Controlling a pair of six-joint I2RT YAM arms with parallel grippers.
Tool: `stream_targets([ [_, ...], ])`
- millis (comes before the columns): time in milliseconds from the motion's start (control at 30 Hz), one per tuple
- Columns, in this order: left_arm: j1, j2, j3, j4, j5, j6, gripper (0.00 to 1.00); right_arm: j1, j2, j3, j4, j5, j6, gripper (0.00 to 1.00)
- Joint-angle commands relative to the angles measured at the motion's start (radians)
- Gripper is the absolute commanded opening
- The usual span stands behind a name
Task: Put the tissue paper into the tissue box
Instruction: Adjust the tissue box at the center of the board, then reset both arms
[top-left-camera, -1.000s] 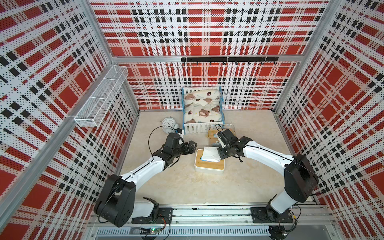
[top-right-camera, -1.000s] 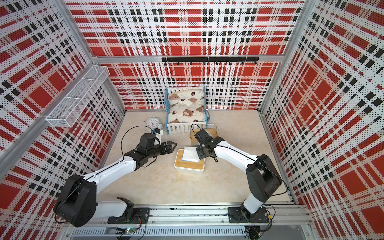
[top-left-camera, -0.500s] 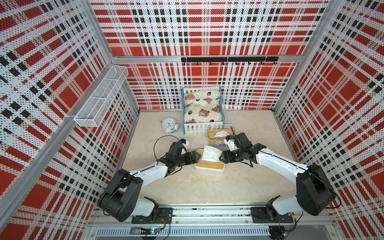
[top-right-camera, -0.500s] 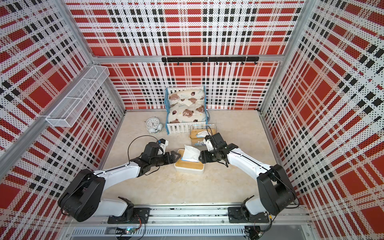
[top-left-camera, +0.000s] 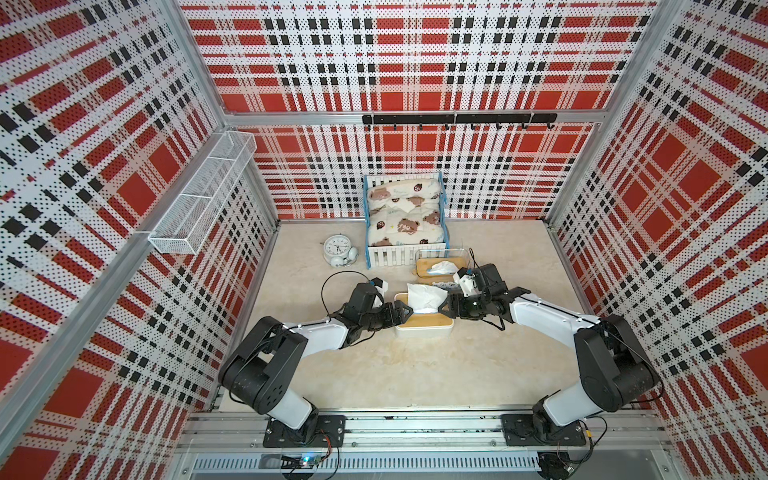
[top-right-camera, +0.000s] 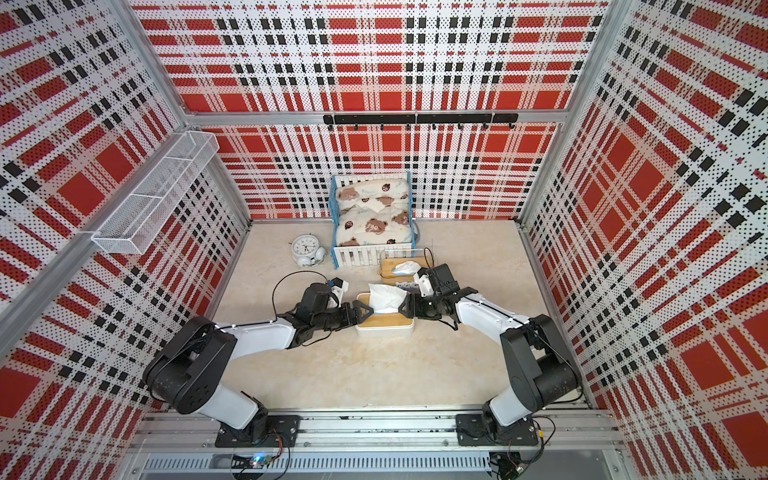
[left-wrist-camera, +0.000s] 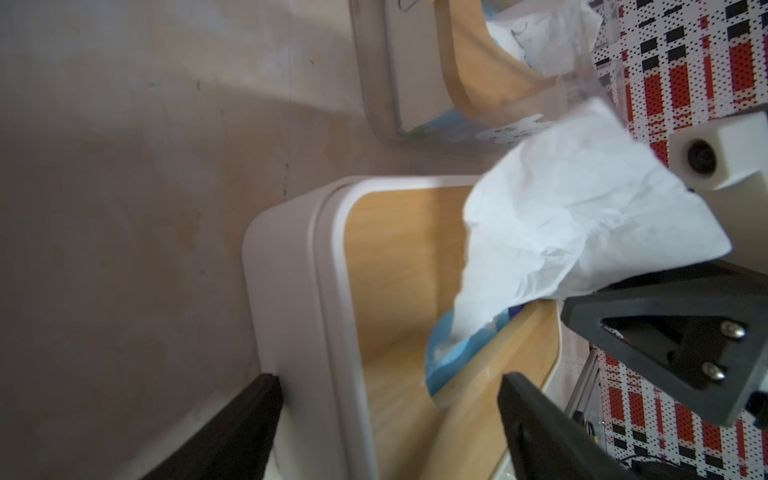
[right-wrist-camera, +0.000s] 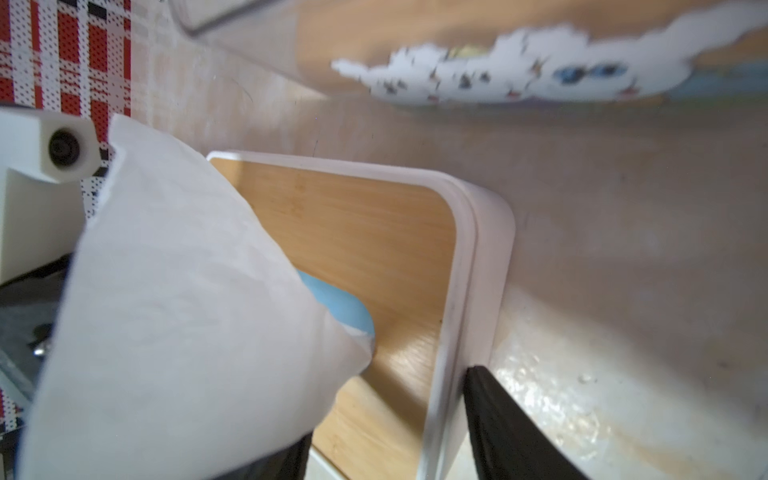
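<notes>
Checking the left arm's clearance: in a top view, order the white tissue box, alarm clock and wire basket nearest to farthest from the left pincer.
1. White tissue box, at the left pincer tips.
2. Alarm clock, farther back.
3. Wire basket, high on the side wall.

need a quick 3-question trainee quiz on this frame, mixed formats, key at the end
1. True or false: the left gripper is clamped on the tissue sheet that sticks out of the white tissue box.
2. Where is the alarm clock? A) beside the toy bed, on the robot's left of it; B) in the wall basket; C) on the white box's lid.
3. How many bamboo-lidded tissue boxes stand on the table?
Key: 1 false, its jaws stand apart at the box's end. 2 A. 3 two: the white one and a clear tissue box by the bed.
</notes>
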Motion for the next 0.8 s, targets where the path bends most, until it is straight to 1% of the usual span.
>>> stream_targets([
  [0,0.013,-0.013,0.051,0.009,-0.036,0.030,0.88,-0.030,-0.009,0.040,0.020,-0.047,-0.033,0.65],
  [133,0.057,-0.064,0.047,-0.066,-0.129,0.085,0.89,-0.078,-0.077,0.062,-0.060,0.039,-0.075,0.67],
  [200,0.091,-0.113,0.032,-0.079,-0.176,0.094,0.90,-0.089,-0.135,0.076,-0.107,0.152,-0.100,0.73],
  [233,0.105,-0.141,0.023,-0.079,-0.200,0.097,0.90,-0.089,-0.159,0.085,-0.123,0.208,-0.111,0.80],
  [267,0.116,-0.174,0.014,-0.083,-0.244,0.102,0.90,-0.090,-0.186,0.091,-0.135,0.276,-0.122,0.81],
  [400,0.113,-0.308,-0.002,-0.110,-0.501,0.155,0.91,-0.090,-0.281,0.100,-0.137,0.534,-0.141,0.83],
  [467,0.116,-0.376,-0.014,-0.102,-0.627,0.176,0.92,-0.090,-0.328,0.086,-0.101,0.681,-0.147,0.84],
  [567,0.147,-0.468,-0.058,-0.036,-0.737,0.204,0.93,-0.090,-0.376,0.040,-0.016,0.877,-0.157,0.85],
  [633,0.196,-0.516,-0.094,0.021,-0.764,0.205,0.93,-0.089,-0.394,-0.004,0.056,0.978,-0.174,0.88],
  [700,0.258,-0.552,-0.130,0.074,-0.766,0.196,0.94,-0.091,-0.397,-0.052,0.130,1.077,-0.190,0.92],
  [767,0.330,-0.581,-0.166,0.117,-0.785,0.185,0.98,-0.092,-0.385,-0.107,0.213,1.149,-0.213,0.96],
])
